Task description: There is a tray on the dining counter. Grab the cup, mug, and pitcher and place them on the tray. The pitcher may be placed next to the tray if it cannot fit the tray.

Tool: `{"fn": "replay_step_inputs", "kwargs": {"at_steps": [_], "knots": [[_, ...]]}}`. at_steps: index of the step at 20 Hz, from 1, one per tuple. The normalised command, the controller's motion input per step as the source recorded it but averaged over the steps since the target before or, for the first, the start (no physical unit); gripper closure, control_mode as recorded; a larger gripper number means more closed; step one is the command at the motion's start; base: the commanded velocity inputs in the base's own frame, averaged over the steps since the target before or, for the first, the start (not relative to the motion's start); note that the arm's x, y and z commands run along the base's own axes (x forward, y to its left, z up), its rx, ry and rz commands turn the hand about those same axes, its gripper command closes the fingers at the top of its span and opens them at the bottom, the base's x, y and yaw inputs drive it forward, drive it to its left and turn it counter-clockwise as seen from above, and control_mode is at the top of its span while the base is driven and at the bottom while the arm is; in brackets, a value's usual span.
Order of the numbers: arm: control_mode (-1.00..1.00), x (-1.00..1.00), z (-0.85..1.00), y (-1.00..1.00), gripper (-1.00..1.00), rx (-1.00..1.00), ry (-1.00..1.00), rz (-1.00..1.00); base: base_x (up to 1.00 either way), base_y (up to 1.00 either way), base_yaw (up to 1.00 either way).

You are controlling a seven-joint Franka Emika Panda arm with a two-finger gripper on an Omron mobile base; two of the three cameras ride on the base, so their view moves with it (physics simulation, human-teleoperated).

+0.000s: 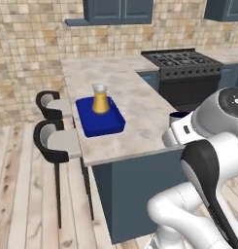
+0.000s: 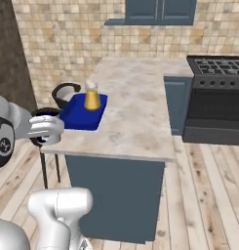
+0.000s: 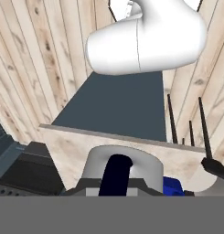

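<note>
Mug (image 2: 45, 117): pale white-grey, upright, long axis vertical, dark navy opening up; left-centre of the right base view, over the counter's near left corner; a sliver at (image 1: 178, 115) beside the white hand in the left base view; handle towards the gripper.
Gripper (image 2: 47, 128): clenched on the mug, fingers closed on its dark navy handle.
Pitcher (image 1: 100, 99): upright on the tray, flared neck up, orange-yellow lower part; centre-left of the left base view.
Tray (image 1: 110, 124): deep blue, flat, long axis running away from the camera, near the counter's left edge.
Dining counter (image 1: 140, 109): beige marbled top, dark blue base, stretching toward the tiled wall.
Bar stools (image 1: 53, 141): two, black and grey, tucked at the counter's left side.
Stove (image 1: 186, 68): black, upper right, beyond the counter.
Obstructions: pitcher occupies the tray's far half; near half bare.
</note>
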Motion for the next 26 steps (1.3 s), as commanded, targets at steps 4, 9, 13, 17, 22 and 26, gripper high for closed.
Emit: {"fn": "replay_step_inputs", "kwargs": {"at_steps": [4,9,13,17,22,26], "knots": [[1.00,0.00,0.00,0.00,1.00,0.00,0.00,0.00,0.31,0.47,-0.23],[1.00,0.00,0.00,0.00,1.00,0.00,0.00,0.00,0.45,0.58,-0.20],[1.00,0.00,0.00,0.00,1.00,0.00,0.00,0.00,0.41,0.63,-0.13],[1.00,0.00,0.00,0.00,1.00,0.00,0.00,0.00,0.43,0.26,-0.08],[1.00,0.00,0.00,0.00,1.00,0.00,0.00,0.00,0.39,0.05,0.00],[1.00,0.00,0.00,0.00,1.00,0.00,0.00,0.00,0.40,0.00,0.00]]}}
